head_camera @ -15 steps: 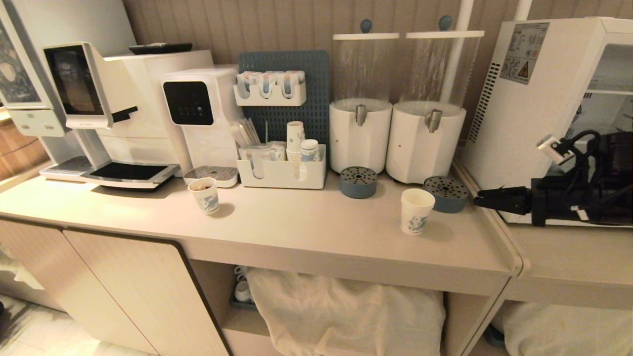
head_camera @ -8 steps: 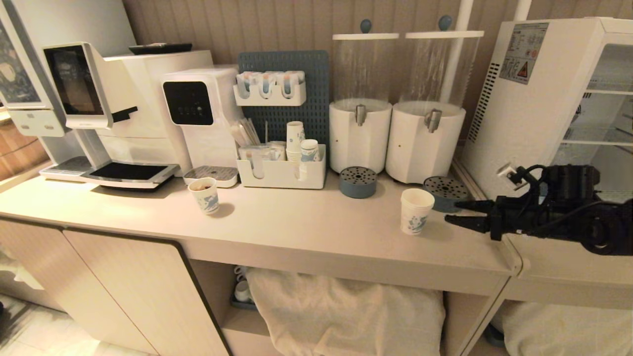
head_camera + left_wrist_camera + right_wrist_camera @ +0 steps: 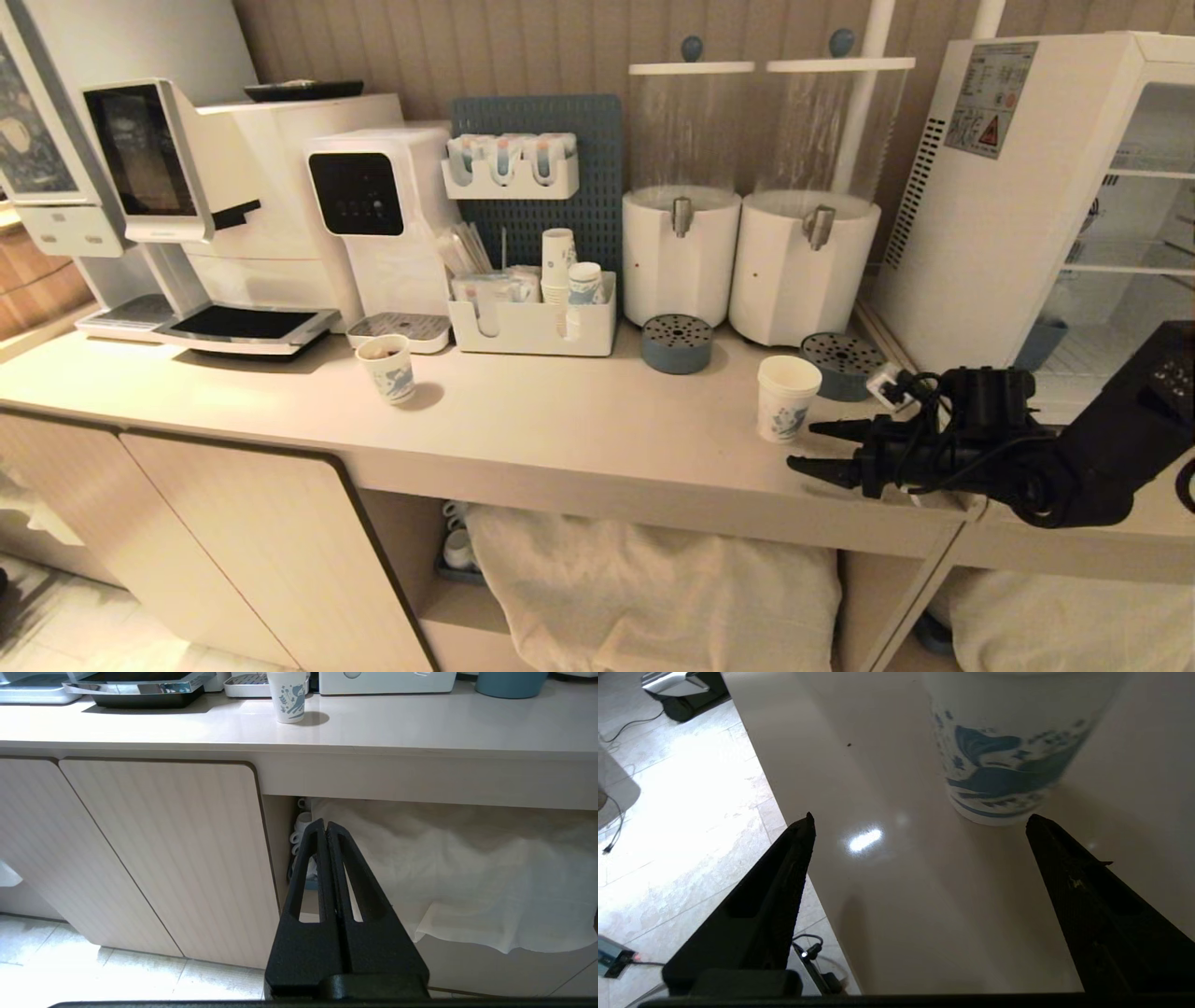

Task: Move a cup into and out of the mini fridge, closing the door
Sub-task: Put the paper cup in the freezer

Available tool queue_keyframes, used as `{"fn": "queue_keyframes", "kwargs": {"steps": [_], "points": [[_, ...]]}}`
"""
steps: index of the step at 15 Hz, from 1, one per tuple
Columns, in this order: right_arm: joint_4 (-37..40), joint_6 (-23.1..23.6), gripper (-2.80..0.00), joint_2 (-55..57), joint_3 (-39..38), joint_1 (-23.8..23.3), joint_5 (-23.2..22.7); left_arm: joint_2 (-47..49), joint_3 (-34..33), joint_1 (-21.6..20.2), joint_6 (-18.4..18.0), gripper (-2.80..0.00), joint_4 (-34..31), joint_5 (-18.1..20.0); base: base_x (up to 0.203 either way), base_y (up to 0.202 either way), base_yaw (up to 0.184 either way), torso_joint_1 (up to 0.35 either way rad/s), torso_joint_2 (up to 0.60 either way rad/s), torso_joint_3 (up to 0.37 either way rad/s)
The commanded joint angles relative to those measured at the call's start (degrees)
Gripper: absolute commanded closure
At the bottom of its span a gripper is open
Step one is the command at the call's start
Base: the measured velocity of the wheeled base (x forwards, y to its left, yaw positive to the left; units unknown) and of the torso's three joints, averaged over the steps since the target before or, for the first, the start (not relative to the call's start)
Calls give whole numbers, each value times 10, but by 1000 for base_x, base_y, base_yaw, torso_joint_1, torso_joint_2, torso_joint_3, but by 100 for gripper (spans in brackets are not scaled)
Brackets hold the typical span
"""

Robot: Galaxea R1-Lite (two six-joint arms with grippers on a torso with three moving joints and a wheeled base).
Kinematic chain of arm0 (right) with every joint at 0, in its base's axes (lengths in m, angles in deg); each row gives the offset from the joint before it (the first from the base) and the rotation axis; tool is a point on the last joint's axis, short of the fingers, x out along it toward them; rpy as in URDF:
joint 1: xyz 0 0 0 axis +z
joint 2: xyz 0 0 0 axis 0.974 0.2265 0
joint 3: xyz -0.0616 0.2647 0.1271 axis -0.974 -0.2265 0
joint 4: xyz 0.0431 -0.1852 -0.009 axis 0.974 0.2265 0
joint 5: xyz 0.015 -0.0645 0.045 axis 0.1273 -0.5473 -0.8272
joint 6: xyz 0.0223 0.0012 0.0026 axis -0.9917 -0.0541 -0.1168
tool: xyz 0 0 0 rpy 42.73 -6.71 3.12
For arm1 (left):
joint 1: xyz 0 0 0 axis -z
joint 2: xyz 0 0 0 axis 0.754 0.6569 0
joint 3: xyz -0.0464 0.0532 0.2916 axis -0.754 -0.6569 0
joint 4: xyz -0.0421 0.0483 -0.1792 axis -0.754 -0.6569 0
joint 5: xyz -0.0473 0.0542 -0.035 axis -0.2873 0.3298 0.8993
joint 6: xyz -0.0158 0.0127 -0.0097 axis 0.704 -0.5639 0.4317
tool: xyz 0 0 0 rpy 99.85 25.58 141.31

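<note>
Glossy smooth counter (image 3: 579, 411), printed paper cup (image 3: 786, 399), matt black textured right gripper (image 3: 822, 449).

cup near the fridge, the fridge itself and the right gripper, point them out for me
cup (image 3: 786, 399): head view, on its printed side wall.
mini fridge (image 3: 971, 224): head view, on its white side panel.
right gripper (image 3: 814, 448): head view, midway between its open fingertips, just short of the cup.

two clear-cylinder drink dispensers (image 3: 747, 205) behind a brown-stained paper cup (image 3: 386, 367)

Two loose cups (image 3: 787, 397) (image 3: 386, 368), two dispensers (image 3: 679, 233) (image 3: 805, 238).
</note>
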Motion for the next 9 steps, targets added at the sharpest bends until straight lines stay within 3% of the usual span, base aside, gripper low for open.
{"fn": "queue_keyframes", "kwargs": {"steps": [1, 9], "points": [[0, 2, -280, 12, 17, 4, -4, 1, 0, 0, 1, 0, 0, 0, 0, 0, 0, 0, 0, 0], [44, 0, -280, 33, 105, 8, -5, 0, -1, -1, 5, 0, 4, -2, 0, 0, 0, 0, 0, 0]]}}
